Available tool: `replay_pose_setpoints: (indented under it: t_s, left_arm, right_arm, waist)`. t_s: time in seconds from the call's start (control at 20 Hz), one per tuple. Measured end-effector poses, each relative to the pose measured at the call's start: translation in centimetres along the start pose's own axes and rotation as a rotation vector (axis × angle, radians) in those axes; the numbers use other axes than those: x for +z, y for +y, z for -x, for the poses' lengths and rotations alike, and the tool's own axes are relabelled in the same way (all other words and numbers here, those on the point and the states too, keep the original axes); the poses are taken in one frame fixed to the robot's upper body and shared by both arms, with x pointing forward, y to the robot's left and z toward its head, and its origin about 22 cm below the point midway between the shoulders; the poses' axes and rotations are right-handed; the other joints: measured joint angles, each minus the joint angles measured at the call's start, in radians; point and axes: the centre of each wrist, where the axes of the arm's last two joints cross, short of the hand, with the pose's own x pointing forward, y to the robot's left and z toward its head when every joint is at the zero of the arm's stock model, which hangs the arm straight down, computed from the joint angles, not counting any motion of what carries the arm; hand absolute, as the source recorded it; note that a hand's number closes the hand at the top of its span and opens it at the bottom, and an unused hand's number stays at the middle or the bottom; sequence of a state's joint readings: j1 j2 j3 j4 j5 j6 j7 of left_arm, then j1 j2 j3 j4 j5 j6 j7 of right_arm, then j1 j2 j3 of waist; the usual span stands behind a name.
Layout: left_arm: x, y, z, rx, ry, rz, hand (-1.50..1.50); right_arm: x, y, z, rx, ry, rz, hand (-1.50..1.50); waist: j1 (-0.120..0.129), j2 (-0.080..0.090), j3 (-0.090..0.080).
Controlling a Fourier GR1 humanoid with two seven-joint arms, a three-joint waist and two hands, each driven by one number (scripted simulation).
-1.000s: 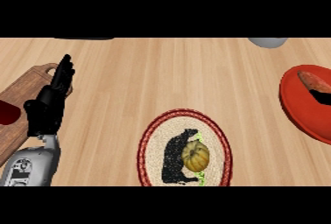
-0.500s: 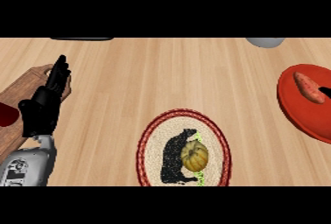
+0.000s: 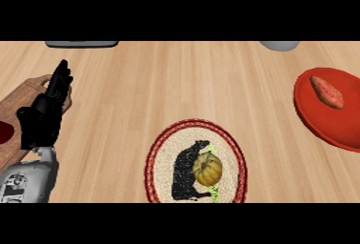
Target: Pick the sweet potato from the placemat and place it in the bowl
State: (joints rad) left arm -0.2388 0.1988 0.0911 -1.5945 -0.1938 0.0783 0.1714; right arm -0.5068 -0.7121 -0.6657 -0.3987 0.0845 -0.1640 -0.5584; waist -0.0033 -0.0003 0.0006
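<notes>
At the right edge of the pale wooden counter (image 3: 175, 86), the reddish-orange, tapered sweet potato (image 3: 327, 91) lies inside the shallow red bowl (image 3: 330, 124), well apart from the placemat. Over the last second the right hand has let go of the sweet potato and left the view; the bowl sits slightly further into view than it did, the sweet potato rests in the same spot within it, and nothing else on the counter has shifted. We judge the task as good as finished, with the placing done and no carrying left.

The robot's black left hand (image 3: 44, 119) stays at the left of the view, fingers straight, close together and pointing up, holding nothing, over the rounded brown wooden board (image 3: 21, 102). The right hand shows nowhere now.

On the oval woven placemat with a red braided border (image 3: 158, 157), a small ribbed yellow squash (image 3: 207, 169) sits beside a black animal figure (image 3: 184, 171) that looks like part of the weave. A dark red object (image 3: 5, 131) peeks in at the left edge; a flat grey item (image 3: 81, 44) and a rounded grey one (image 3: 280, 45) sit at the far side. Nothing lies between placemat and bowl.
</notes>
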Motion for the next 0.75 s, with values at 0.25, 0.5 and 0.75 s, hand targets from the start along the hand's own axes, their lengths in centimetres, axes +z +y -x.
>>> replay_pose_setpoints:
  t_s: [0.25, 0.5, 0.75]
  left_arm:
    - [0.3, 0.3, 0.7, 0.001, 0.012, -0.012, 0.00]
    - [1.0, 0.4, 0.6, 0.001, 0.020, -0.011, 0.00]
    - [0.9, 0.0, 0.7, 0.000, 0.015, -0.015, 0.00]
  right_arm:
    - [2.6, -3.3, 2.5, -0.074, -0.020, -0.052, -1.50]
    - [5.7, -5.4, 4.1, -0.104, -0.042, -0.110, -1.50]
    - [8.7, -6.2, 4.7, -0.119, -0.060, -0.119, -1.50]
  waist:
    - [-0.010, -0.003, -0.001]
    - [-0.010, -0.004, -0.002]
    - [-0.006, -0.002, -0.002]
